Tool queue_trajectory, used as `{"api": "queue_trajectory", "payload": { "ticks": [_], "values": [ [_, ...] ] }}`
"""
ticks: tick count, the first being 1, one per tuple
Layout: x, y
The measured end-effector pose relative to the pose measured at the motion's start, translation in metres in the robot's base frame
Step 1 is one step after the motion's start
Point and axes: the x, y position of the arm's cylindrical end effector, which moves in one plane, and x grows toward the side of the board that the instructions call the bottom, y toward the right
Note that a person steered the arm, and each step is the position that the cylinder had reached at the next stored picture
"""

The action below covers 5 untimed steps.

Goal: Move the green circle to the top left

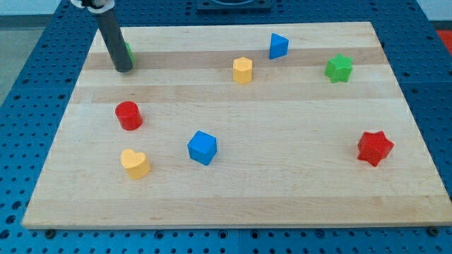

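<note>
The green circle (pixel 128 51) sits near the top left corner of the wooden board (pixel 282 204); only a thin green sliver shows at the rod's right edge, the rest is hidden behind the rod. My tip (pixel 122 69) rests on the board just in front of and touching or nearly touching the green circle. The dark rod rises from there to the view's top left.
A red cylinder (pixel 128 115), a yellow heart (pixel 133 163) and a blue cube (pixel 202 147) lie at lower left and centre. A yellow hexagon block (pixel 242 70), a blue block (pixel 278 46), a green star (pixel 338 68) and a red star (pixel 374 147) lie to the right.
</note>
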Motion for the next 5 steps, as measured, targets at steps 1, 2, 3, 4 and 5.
{"api": "queue_trajectory", "payload": {
  "ticks": [1,2,3,4,5],
  "values": [
    [-0.014,-0.01],
    [-0.023,-0.016],
    [-0.03,-0.019],
    [-0.039,-0.019],
    [-0.048,-0.019]
  ]
}}
